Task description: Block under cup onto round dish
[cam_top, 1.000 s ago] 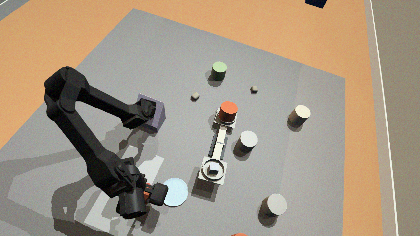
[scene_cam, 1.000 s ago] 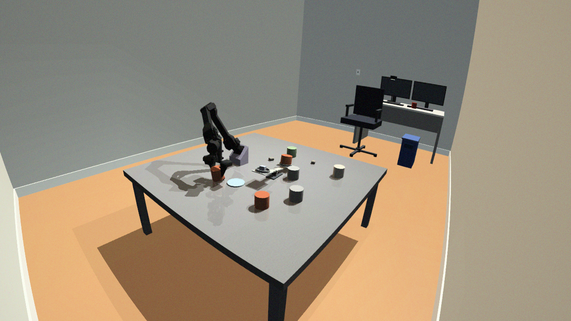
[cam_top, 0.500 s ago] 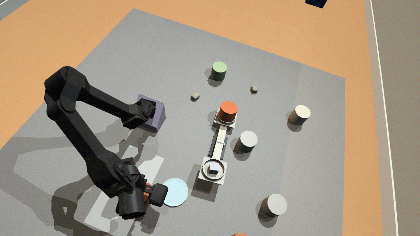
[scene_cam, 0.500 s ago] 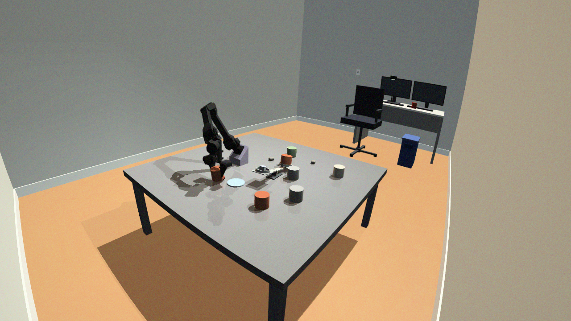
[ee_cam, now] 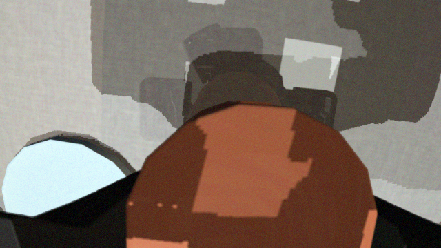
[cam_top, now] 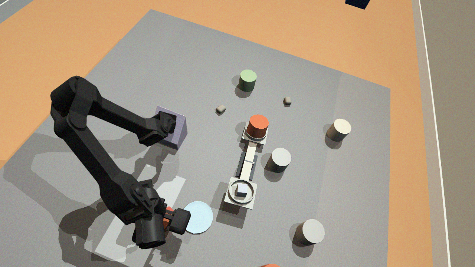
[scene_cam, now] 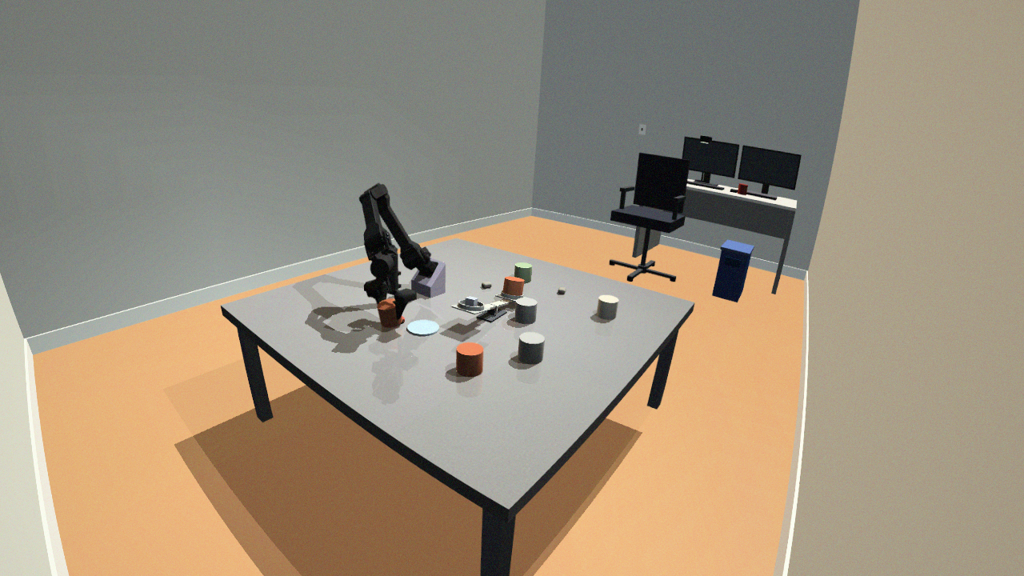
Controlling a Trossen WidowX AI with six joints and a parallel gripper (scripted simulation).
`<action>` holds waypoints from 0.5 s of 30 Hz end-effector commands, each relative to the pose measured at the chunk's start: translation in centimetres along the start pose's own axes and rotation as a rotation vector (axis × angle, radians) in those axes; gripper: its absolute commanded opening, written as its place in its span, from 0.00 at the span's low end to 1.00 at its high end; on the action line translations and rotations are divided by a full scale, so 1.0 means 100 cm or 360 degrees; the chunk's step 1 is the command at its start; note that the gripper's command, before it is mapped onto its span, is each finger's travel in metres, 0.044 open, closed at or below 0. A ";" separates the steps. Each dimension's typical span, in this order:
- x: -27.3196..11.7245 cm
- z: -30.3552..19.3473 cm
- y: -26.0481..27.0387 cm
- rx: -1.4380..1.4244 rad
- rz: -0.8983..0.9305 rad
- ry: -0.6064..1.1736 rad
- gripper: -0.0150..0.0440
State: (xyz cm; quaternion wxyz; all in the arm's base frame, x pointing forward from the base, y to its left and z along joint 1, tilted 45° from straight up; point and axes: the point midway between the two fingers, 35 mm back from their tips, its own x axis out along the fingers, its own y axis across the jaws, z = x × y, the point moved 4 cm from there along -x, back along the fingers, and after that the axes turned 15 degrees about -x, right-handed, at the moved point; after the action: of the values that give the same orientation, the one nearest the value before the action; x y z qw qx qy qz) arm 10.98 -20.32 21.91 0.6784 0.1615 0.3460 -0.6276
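Evidently the hiding cup has been lifted off the balance. The gripper (cam_top: 167,220) (scene_cam: 395,309), at the lower left of the top view, is closed around an orange cup (cam_top: 166,221) (scene_cam: 389,314) (ee_cam: 251,165), its fingers set wide by the cup's girth. The cup is held upright, low over the table (cam_top: 205,59) (scene_cam: 458,401), probably so that it can be parked mouth down; whether it touches the surface cannot be told.

The dish (cam_top: 198,217) (scene_cam: 423,327) (ee_cam: 58,177) lies just beside it, at the left of the wrist view. The cup is kept to one side, presumably because none may be above the dish; one finger partly overhangs the rim in the top view.

The block (cam_top: 242,190) (scene_cam: 470,302) sits uncovered inside the ring (cam_top: 229,192) on the near pan of the balance (cam_top: 247,171) (scene_cam: 492,307), below centre in the top view. The other cup (cam_top: 258,126) (scene_cam: 513,286) stands upright on the far pan, where it must remain. Release of the held cup should come next, then a straight withdrawal, since a sideways move could drag the cup toward the dish.
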 end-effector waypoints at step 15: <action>-0.051 -0.008 0.002 -0.0043 -0.0022 0.0079 1.00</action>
State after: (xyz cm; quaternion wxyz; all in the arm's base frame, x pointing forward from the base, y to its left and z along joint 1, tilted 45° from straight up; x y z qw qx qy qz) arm 11.32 -16.54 24.24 0.6720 0.1652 0.3711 -0.6192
